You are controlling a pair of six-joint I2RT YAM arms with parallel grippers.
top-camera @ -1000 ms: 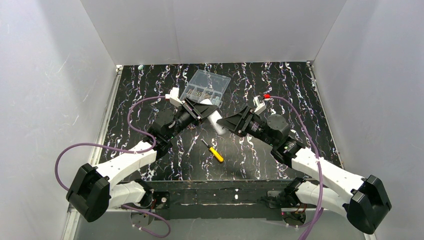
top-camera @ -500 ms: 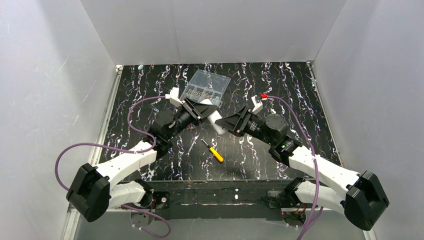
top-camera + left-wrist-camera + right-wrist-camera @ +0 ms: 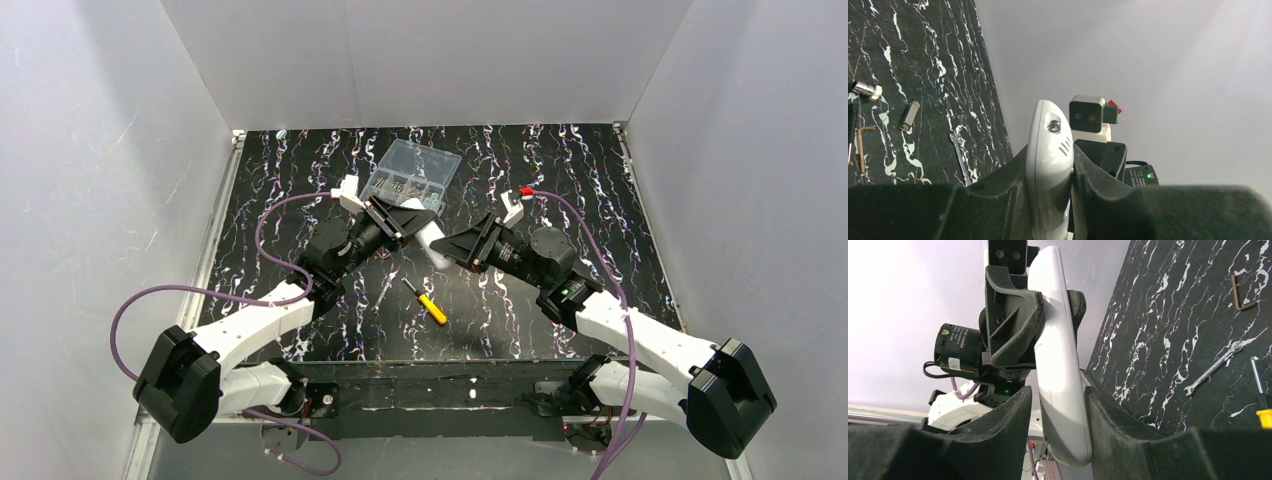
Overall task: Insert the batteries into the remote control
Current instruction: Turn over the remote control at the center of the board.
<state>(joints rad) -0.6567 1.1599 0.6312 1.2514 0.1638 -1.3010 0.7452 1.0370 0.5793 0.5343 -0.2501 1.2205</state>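
Note:
The white remote control [image 3: 432,243] is held in the air over the middle of the table between both arms. My left gripper [image 3: 415,225] is shut on its far end; in the left wrist view the remote [image 3: 1048,150] is pinched tight between both fingers. My right gripper [image 3: 452,248] stands around the remote's other end. In the right wrist view the remote [image 3: 1058,340] touches the right finger [image 3: 1113,425], with a gap to the left finger [image 3: 1008,415], so the jaws are open. No blue batteries are in view.
A yellow-handled screwdriver [image 3: 427,302] lies below the remote. A clear compartment box [image 3: 410,172] stands at the back. A small wrench [image 3: 1218,367] and a hex key [image 3: 1240,292] lie on the black marbled table. White walls enclose three sides.
My right gripper has shifted slightly left, further onto the remote's end. The left arm and the remote have stayed put.

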